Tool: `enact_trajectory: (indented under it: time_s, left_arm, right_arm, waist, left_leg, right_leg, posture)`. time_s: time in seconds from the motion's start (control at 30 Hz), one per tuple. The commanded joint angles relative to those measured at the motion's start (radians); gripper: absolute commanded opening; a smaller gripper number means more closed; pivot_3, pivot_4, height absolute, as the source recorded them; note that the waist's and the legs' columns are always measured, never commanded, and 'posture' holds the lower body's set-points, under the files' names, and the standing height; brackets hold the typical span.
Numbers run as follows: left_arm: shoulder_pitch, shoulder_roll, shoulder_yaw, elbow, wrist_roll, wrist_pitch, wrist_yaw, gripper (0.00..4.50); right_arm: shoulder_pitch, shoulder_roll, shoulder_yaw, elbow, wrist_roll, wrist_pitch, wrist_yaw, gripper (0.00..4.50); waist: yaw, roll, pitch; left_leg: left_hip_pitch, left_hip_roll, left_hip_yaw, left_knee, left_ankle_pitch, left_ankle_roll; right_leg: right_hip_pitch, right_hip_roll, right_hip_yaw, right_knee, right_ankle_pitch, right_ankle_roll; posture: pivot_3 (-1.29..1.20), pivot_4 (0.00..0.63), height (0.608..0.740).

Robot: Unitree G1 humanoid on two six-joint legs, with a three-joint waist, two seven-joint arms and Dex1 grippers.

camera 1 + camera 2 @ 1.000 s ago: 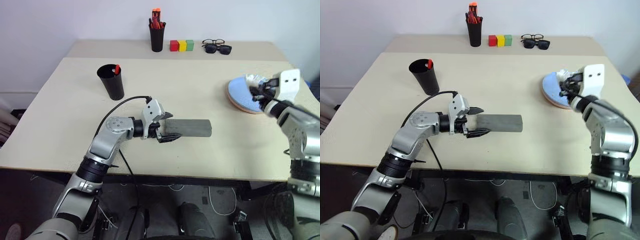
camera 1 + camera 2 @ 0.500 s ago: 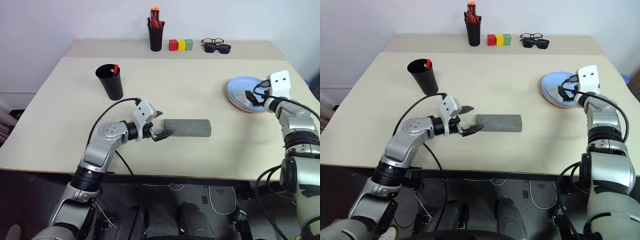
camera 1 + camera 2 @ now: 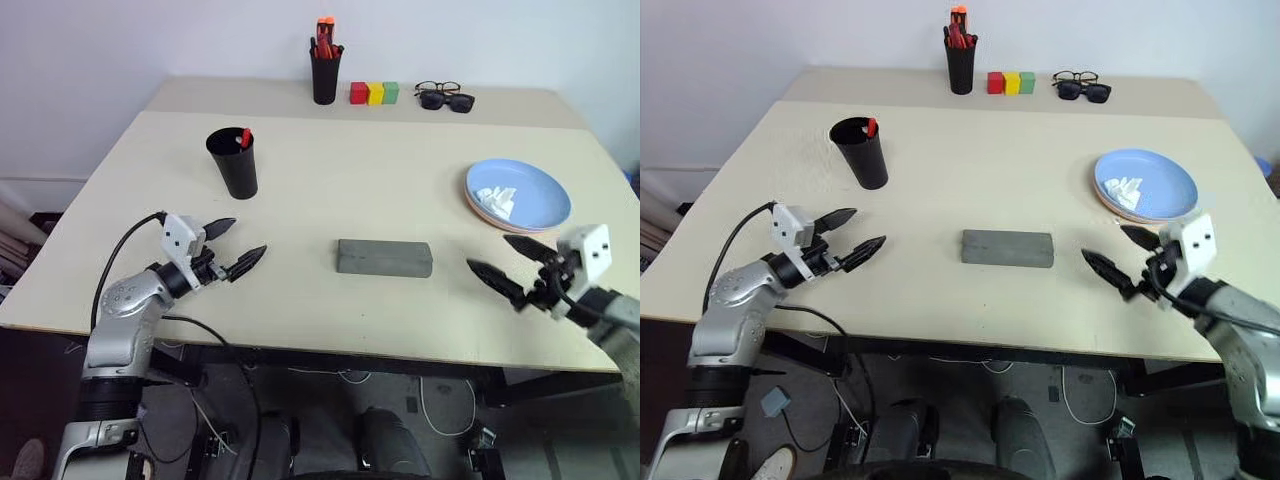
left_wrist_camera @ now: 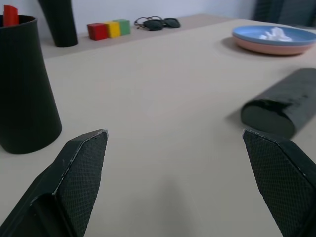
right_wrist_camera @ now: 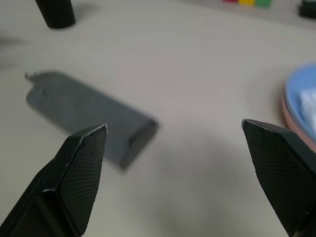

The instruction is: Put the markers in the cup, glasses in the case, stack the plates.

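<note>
Case [image 3: 384, 257] lies shut mid-table; left of it the cup [image 3: 232, 163] holds a red-capped marker [image 3: 244, 137]. Right, blue plate [image 3: 520, 192] tops pink. Left gripper [image 3: 232, 246] and right gripper [image 3: 505, 262] gape wide, empty.

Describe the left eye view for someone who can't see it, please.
A robot holds both arms low over a beige table, the left gripper and right gripper open and empty, either side of a closed grey case. A blue plate sits stacked on a pink one at right, a black cup with a red-capped marker at left.
</note>
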Motion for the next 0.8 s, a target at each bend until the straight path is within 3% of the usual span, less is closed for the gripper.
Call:
enact_trajectory:
  time_s: [0.03, 0.17, 0.27, 0.37, 0.8]
  left_arm:
    - [0.036, 0.049, 0.049, -0.036, -0.036, -0.025, -0.043, 4.5]
    - [0.099, 0.082, 0.088, -0.106, -0.085, 0.015, -0.043, 4.5]
    - [0.145, 0.09, 0.103, -0.157, -0.108, 0.04, -0.032, 4.5]
    - [0.179, 0.097, 0.106, -0.192, -0.121, 0.058, -0.026, 4.5]
    - [0.26, 0.109, 0.123, -0.284, -0.158, 0.116, 0.009, 4.5]
  right_arm:
    - [0.164, 0.036, -0.108, -0.147, -0.018, -0.061, 0.012, 4.46]
    - [0.333, 0.13, -0.152, -0.181, -0.014, -0.13, 0.029, 4.46]
    - [0.377, 0.168, -0.162, -0.164, -0.009, -0.162, 0.031, 4.46]
    - [0.385, 0.189, -0.174, -0.139, 0.003, -0.195, 0.037, 4.46]
    - [0.38, 0.144, -0.172, -0.084, -0.046, -0.263, 0.074, 4.46]
  waist:
    - [-0.002, 0.0, 0.0]
    - [-0.008, 0.0, 0.0]
    - [-0.018, 0.001, 0.0]
    - [-0.023, 0.001, 0.0]
    - [-0.022, 0.001, 0.0]
  left_leg:
    - [0.001, 0.0, 0.0, -0.001, 0.0, 0.0]
    - [0.004, 0.001, 0.0, -0.003, 0.0, 0.0]
    - [0.012, 0.001, 0.001, -0.006, 0.0, 0.0]
    - [0.02, 0.001, 0.0, -0.013, 0.0, 0.0]
    - [0.017, 0.001, 0.0, -0.016, 0.0, 0.0]
  right_leg:
    - [0.0, 0.0, 0.0, 0.0, 0.0, 0.0]
    - [0.002, 0.001, 0.0, 0.0, 0.0, 0.0]
    - [0.012, 0.0, 0.001, -0.005, 0.0, 0.0]
    - [0.019, 0.0, 0.001, -0.013, 0.0, 0.0]
    - [0.017, -0.001, 0.0, -0.016, 0.0, 0.0]
  posture:
    - [0.0, 0.15, 0.74]
    - [0.0, 0.15, 0.74]
    - [0.0, 0.15, 0.74]
    - [0.0, 0.15, 0.74]
    - [0.0, 0.15, 0.74]
